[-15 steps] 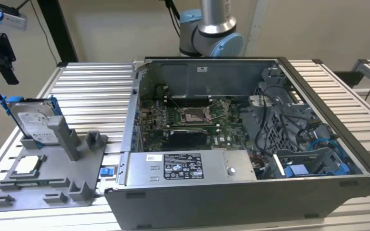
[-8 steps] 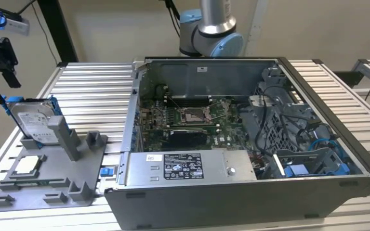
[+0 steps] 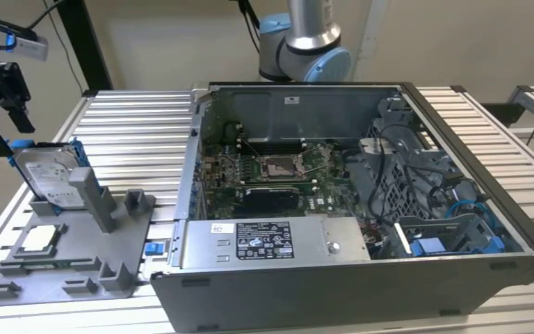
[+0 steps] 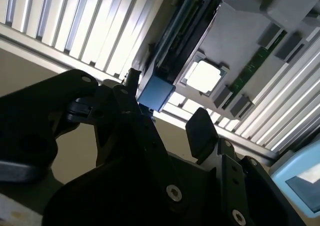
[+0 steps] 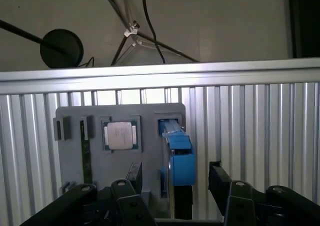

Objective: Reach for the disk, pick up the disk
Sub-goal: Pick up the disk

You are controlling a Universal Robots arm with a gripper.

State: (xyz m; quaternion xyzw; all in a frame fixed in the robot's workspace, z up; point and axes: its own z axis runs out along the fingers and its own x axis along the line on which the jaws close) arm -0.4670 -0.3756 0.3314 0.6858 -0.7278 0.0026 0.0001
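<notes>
One open gripper (image 3: 3,125) above upright disk (image 3: 49,177)

Gripper hangs over the slatted table (image 3: 128,118) at the exterior view's left end. Fingers (image 5: 218,178) are spread wide and hold nothing. Disk stands on edge in the grey holder (image 3: 72,271), just below the gripper, apart from it. First wrist view: the disk's blue bracket (image 5: 178,158) lines up between the fingers. Silver chip (image 3: 41,239) lies near it in the holder. Open computer case (image 3: 517,229) stands on the exterior view's right.
</notes>
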